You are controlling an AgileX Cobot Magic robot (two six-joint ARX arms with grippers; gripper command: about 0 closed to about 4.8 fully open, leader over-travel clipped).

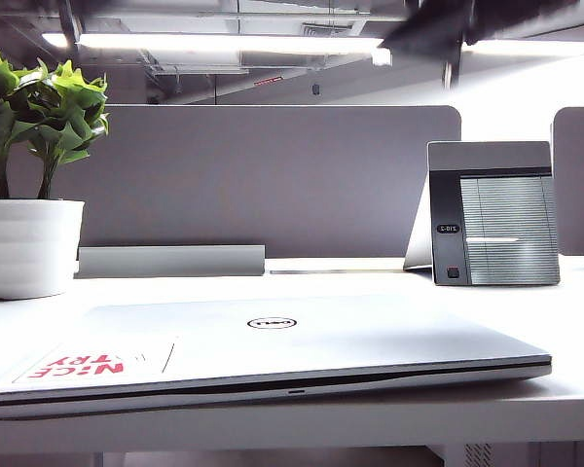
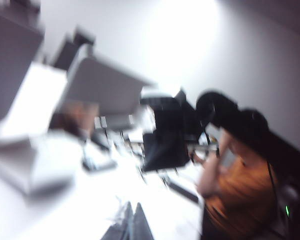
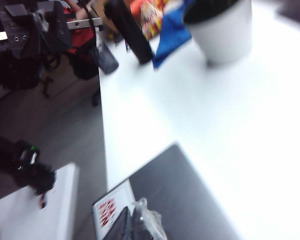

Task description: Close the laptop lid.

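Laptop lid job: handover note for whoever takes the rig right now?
Left gripper: raised off the table, wrist view blurred, nothing seen between the fingers; it is shut.
Right gripper: fingertips close together high above the table; nothing gripped.
Laptop lid: lies flat on the base, Dell logo up, only a thin seam at the front edge.
Done: the lid looks closed.
Left: probably only moving both arms clear; a gripper shows as a dark blur in the exterior view.
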